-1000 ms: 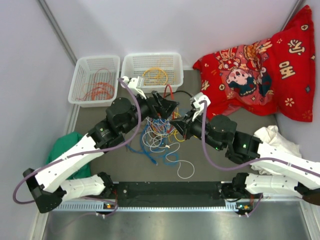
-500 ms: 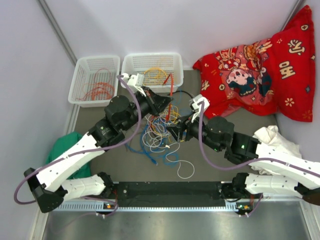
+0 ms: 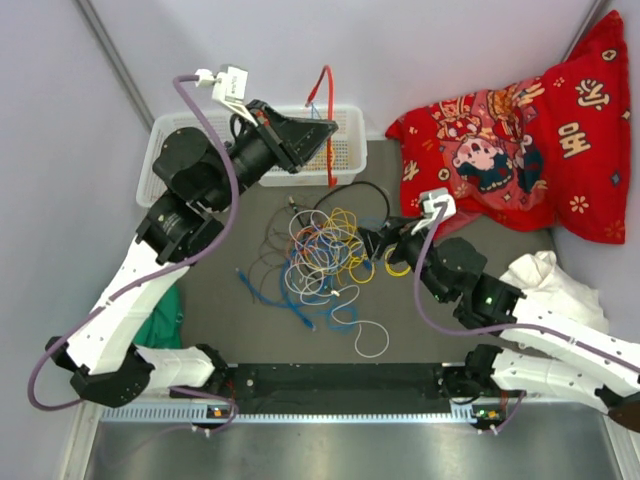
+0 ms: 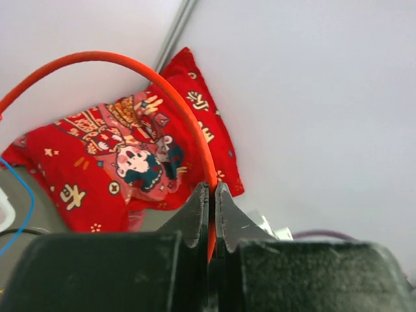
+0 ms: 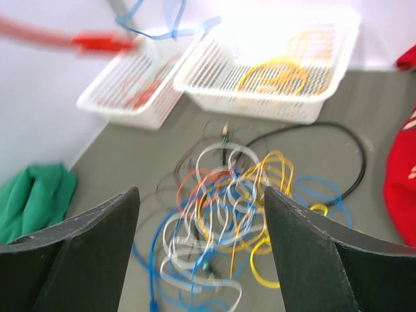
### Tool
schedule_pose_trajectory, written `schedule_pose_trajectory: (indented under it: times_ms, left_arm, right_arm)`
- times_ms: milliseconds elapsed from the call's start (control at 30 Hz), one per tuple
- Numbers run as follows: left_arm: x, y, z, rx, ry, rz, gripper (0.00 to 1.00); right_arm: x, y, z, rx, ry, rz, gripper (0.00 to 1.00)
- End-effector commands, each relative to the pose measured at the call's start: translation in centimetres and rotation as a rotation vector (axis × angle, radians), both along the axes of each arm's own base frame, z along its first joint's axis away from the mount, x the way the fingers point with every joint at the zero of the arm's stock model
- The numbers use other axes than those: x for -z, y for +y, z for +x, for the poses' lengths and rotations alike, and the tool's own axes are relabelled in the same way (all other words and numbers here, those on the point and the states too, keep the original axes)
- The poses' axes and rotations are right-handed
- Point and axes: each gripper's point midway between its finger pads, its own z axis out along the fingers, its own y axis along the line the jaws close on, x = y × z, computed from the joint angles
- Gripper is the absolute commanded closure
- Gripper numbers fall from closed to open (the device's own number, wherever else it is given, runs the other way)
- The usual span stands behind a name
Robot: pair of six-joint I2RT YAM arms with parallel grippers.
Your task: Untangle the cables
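cables (image 3: 320,255) tangled | left wrist: left gripper (image 4: 212,190) pinching red cable (image 4: 97,55)

top camera looks down over all, sharing cables (image 3: 320,262) with the right wrist, red cloth (image 3: 520,150) with the left.

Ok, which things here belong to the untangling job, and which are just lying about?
Job: the cable tangle; the red cable pinched in the left gripper; the open right gripper; likely the yellow-cable basket and the red-cable basket.
Lying about: red printed cloth; green cloth; white cloth.
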Motion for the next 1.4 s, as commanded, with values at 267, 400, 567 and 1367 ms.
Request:
schedule_pose_trajectory:
  times_ms: [267,400,567,1367]
  left_arm:
    - [1.0,-0.9,-4.4,0.215,0.066,-0.024,1.0]
    - [1.6,-0.6,-5.3,0.234,0.071,-0.011,1.0]
    - [2.0,-0.3,-6.1,0.255,0.081,-0.017,1.0]
    - [5.0,5.9,2.1,-0.315,0.117,0.079,1.0]
  right_arm:
    - [-9.0,2.3,5.9,-0.012,-0.183,0.227,0.25]
    - [-10.7,4.4,6.7,-0.071,-0.198,0.256,0.25]
    - [-8.8,7.3,8.3,-0.117,-0.148,0.226,0.27]
    - [11.9,-2.5,2.3,0.087,0.388,-0.054,1.0]
